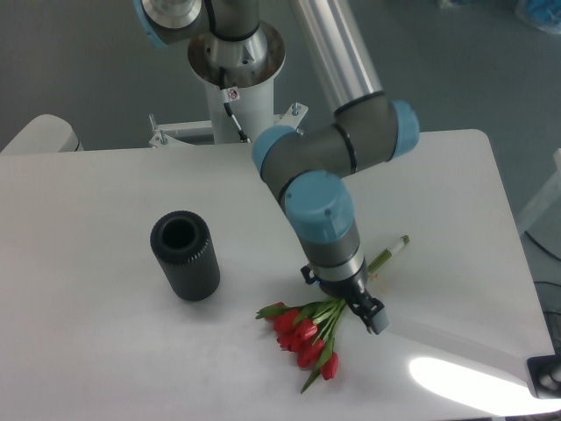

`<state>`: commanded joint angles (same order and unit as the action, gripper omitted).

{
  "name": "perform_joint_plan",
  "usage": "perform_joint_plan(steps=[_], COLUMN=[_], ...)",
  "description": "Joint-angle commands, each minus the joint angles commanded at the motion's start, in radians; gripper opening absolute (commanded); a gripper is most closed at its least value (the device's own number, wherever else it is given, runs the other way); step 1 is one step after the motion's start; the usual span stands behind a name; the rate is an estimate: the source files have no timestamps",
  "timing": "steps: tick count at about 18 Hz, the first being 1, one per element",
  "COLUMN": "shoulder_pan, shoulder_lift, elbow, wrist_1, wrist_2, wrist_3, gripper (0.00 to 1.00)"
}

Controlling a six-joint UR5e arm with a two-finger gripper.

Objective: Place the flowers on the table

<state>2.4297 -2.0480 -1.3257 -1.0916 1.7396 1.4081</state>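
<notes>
Item one: my gripper. It hangs low over the table, at the end of my forearm, which slants down from my grey and blue elbow joints above it. My fingers point down and toward the near edge. From this angle my wrist and the finger housing cover part of the gap, but the jaws stand wide apart and pinch nothing.

Item two: the flowers. A small bunch of red tulips with green leaves and thin green stems. The blooms lie just beside my gripper, on its left in the picture and a little nearer the front edge, fanned out flat on the white surface. The stems run from the blooms back under my gripper and come out on its far right side in the picture, where the pale cut ends show just beyond my wrist. The bunch lies below my fingertips; I do not touch the stems.

Item three: the table. Glossy white top with rounded corners, under everything listed. A bright patch of glare sits near my gripper, to its right in the picture and toward the front.

Item four: vase. Dark ribbed cylinder, standing upright with its open mouth up, well apart from my gripper, to its left in the picture.
</notes>
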Motion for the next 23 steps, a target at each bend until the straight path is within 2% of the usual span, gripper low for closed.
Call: perform_joint_plan(steps=[2, 4, 8, 11, 15, 23], shoulder_pan=[0.009, 0.046, 0.153, 0.231, 0.29, 0.293], shoulder_lift=[0.021, 0.048, 0.087, 0.101, 0.115, 0.117], elbow=[0.058, 0.089, 0.098, 0.095, 0.091, 0.088], wrist_1=[-0.094, -0.151, -0.238, -0.283, -0.303, -0.301], wrist_2=[-0.06, -0.122, -0.195, -0.238, -0.275, -0.282], wrist_3=[0.003, 0.023, 0.21, 0.329, 0.425, 0.425], gripper=[0.99, 0.99, 0.99, 0.99, 0.99, 0.99])
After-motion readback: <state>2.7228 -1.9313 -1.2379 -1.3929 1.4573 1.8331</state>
